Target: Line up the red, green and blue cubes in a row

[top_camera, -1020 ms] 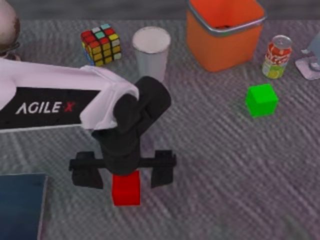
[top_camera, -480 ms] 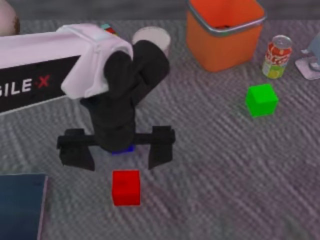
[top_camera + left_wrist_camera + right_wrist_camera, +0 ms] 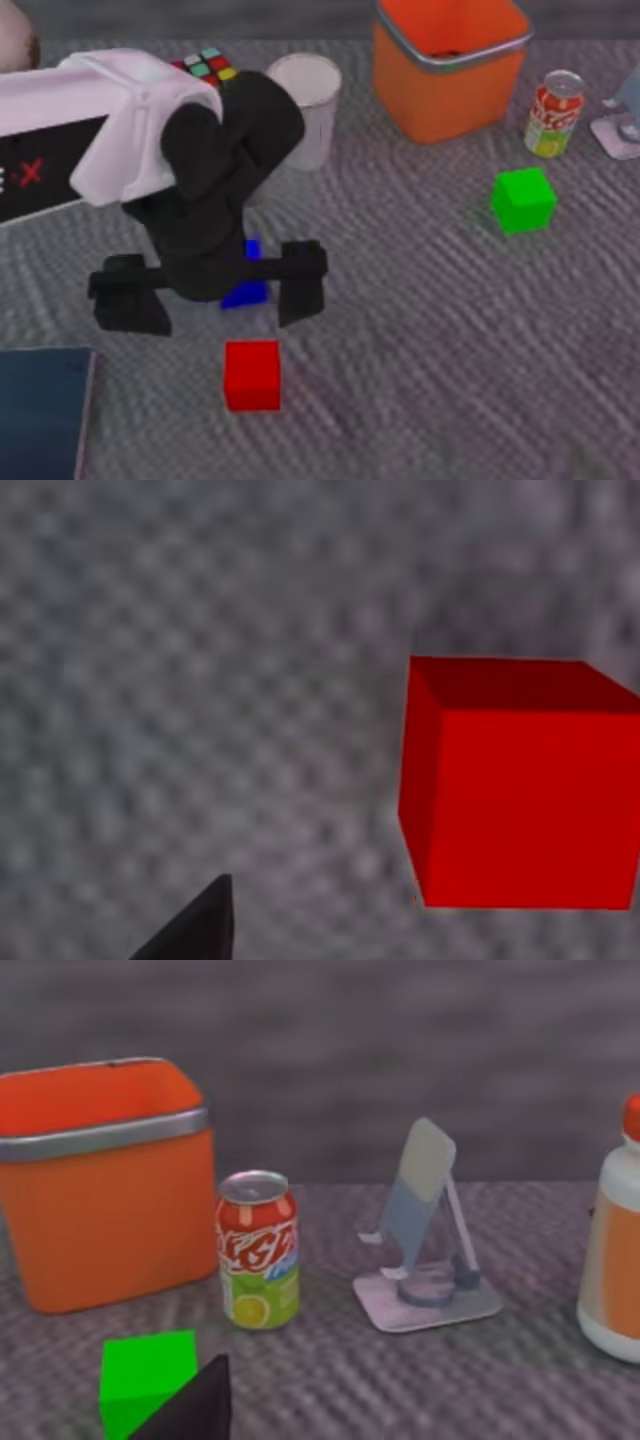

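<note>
One red cube (image 3: 252, 374), faces table-square.

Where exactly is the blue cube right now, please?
In the top view, the blue cube sits left of centre, mostly hidden under the left end effector, just above the red cube.

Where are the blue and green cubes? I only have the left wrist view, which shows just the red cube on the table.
Observer: In the top view the blue cube lies just above the red cube, apart from it and partly hidden under the left gripper, whose open fingers stand to either side of it.
Operator: And the green one?
Observer: The green cube sits alone toward the table's right, near the soda can. The three cubes are not yet in a row.
</note>
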Tool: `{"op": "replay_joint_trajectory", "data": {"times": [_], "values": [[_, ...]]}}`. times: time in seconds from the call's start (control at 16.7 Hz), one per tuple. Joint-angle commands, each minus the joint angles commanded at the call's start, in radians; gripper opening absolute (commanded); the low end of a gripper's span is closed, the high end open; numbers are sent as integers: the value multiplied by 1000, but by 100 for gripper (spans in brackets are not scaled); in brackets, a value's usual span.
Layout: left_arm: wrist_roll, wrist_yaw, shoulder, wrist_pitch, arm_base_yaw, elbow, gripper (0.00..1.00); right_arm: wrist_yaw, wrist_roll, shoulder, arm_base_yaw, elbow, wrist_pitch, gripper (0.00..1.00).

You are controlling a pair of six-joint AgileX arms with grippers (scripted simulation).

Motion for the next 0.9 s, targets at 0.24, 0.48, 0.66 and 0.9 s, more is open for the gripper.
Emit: {"op": "replay_joint_trajectory", "data": {"times": [0.24,0.48,0.66,0.9], "values": [[22,-8,-212,117,101,-163,100,22,27,247,-9,257,-208,100],[84,-12,-542,285,240,-404,100,51,48,655,-9,605,-506,100],[162,-13,-815,427,348,-608,100,69,54,1030,6,887,-752,100],[301,-9,-1149,613,474,-861,100,77,52,1541,51,1277,-1044,100]]}}
